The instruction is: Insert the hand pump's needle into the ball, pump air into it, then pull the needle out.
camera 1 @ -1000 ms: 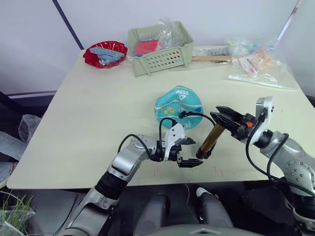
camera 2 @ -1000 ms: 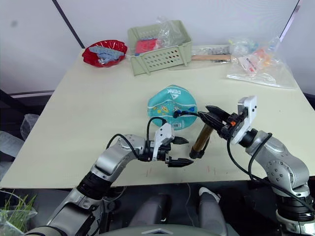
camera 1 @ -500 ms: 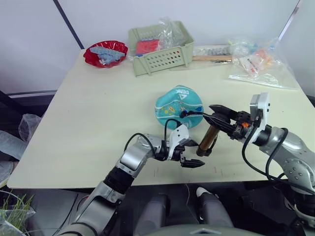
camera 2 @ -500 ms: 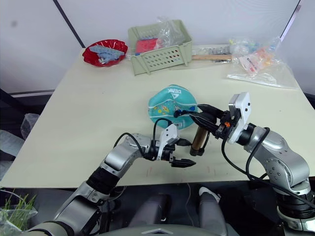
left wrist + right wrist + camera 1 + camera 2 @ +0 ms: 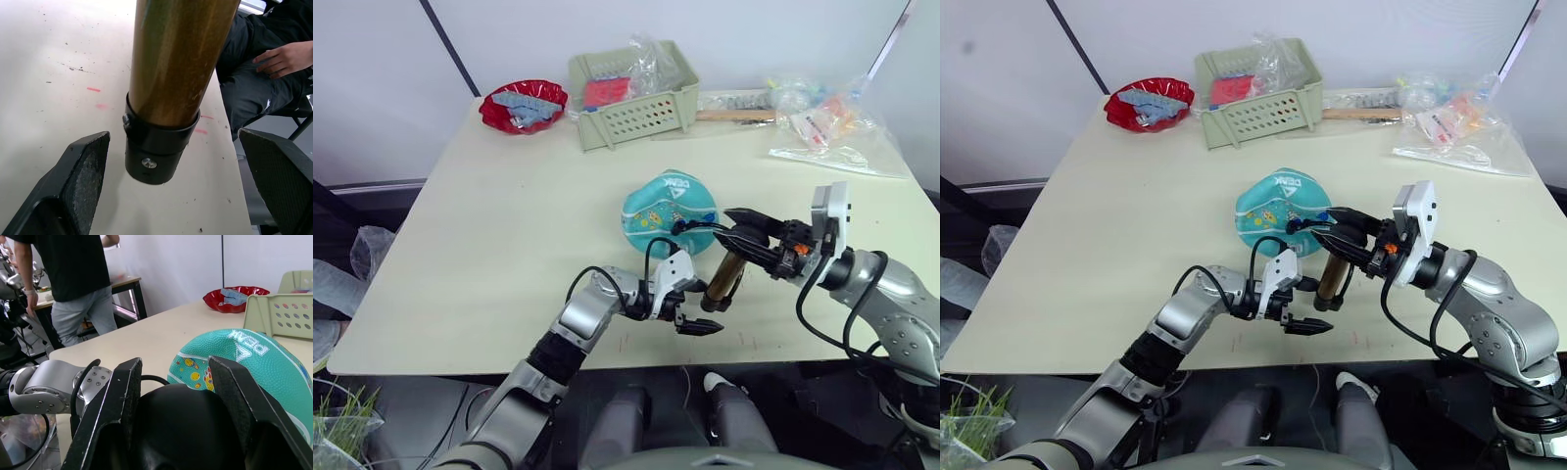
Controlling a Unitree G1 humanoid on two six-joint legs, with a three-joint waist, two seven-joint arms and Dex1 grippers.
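Head views: ball (image 5: 669,212) mid-table, partly flat, so sits still w/o support. Hand pump (image 5: 725,274) held in air, tilted just beside it, T-handle up, hose (image 5: 701,227) arcing to ball's near side; needle too small to confirm, prob. seated at valve. Right gripper (image 5: 745,235) clamped on handle, placed to stroke barrel. Left gripper (image 5: 690,305) spread wide at pump's base, not yet gripping, likely to steady it.

Left wrist: black end cap (image 5: 155,148) hanging between spread fingers (image 5: 87,172), off table (image 5: 44,93).

Right wrist: fingers (image 5: 119,404) tight round black handle (image 5: 183,431), ball just beyond.
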